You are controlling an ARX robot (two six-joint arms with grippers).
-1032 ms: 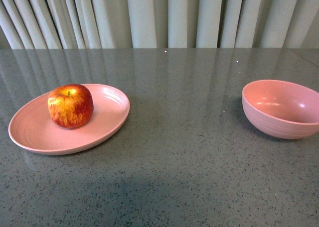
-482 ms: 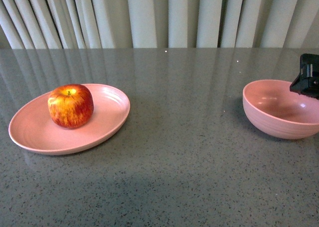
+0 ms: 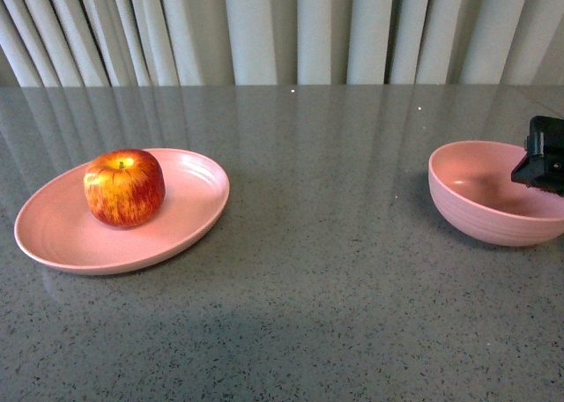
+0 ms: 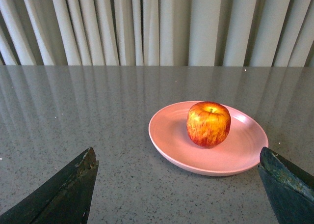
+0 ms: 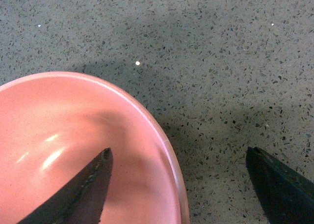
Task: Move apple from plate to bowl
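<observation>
The red apple [image 3: 123, 188] with yellow streaks sits upright in the middle of the shallow pink plate [image 3: 189, 195], at the table's left. The deep pink bowl [image 3: 480, 210] stands at the right with nothing in it. My right gripper [image 3: 544, 160] shows as a black part at the right edge, over the bowl's right side. In the right wrist view it [image 5: 179, 153] is open astride the bowl's rim [image 5: 162, 140], one finger over the inside, one over the table. My left gripper [image 4: 177, 155] is open and low, short of the plate [image 4: 171, 140], facing the apple [image 4: 208, 124].
The grey speckled table [image 3: 326, 270] runs wide between plate and bowl. Pale pleated curtains [image 3: 282, 32] hang behind its far edge.
My right gripper came into the front view at the right edge over the bowl, then sank a little lower. Apple, plate and bowl have not moved.
</observation>
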